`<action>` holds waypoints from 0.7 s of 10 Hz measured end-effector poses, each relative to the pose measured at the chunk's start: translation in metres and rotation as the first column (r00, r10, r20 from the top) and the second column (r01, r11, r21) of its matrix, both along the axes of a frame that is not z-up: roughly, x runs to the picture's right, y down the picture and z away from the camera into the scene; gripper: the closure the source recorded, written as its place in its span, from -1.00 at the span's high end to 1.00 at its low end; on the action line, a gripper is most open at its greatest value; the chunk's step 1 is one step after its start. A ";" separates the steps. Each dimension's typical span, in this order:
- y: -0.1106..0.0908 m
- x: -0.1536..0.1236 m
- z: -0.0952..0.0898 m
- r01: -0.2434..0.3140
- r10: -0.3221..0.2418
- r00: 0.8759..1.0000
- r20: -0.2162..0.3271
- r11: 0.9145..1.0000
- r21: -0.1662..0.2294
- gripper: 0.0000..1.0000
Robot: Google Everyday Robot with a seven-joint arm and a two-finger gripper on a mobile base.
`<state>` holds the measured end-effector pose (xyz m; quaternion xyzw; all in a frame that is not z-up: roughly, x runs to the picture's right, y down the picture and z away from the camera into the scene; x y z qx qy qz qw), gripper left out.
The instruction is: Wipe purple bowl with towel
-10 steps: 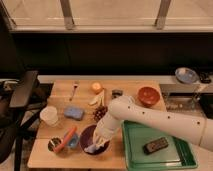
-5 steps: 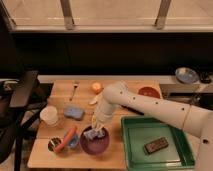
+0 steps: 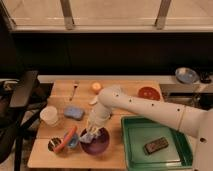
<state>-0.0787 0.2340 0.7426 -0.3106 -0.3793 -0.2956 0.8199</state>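
- The gripper (image 3: 91, 132), closed on the towel (image 3: 88, 136), sits at the left rim of the purple bowl (image 3: 97, 145). The arm (image 3: 135, 106) slants in from the right across the middle of the table (image 3: 64, 99), barring that side.
- A carrot (image 3: 66, 139) and a small blue bowl (image 3: 74, 143) crowd the gap just left of the purple bowl.
- A blue sponge (image 3: 73, 112) and a white cup (image 3: 49, 115) stand near, behind them.
- A green tray (image 3: 172, 131) walls off the right.
- Bare wood lies open at the back left and along the front edge.
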 end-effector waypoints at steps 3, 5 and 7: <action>0.036 0.008 -0.022 0.022 -0.022 1.000 -0.018 0.999 -0.024 -1.00; 0.041 0.031 -0.025 0.010 -0.012 0.998 -0.061 0.999 -0.032 -1.00; 0.030 0.056 -0.016 -0.004 0.000 0.994 -0.114 0.999 -0.034 -1.00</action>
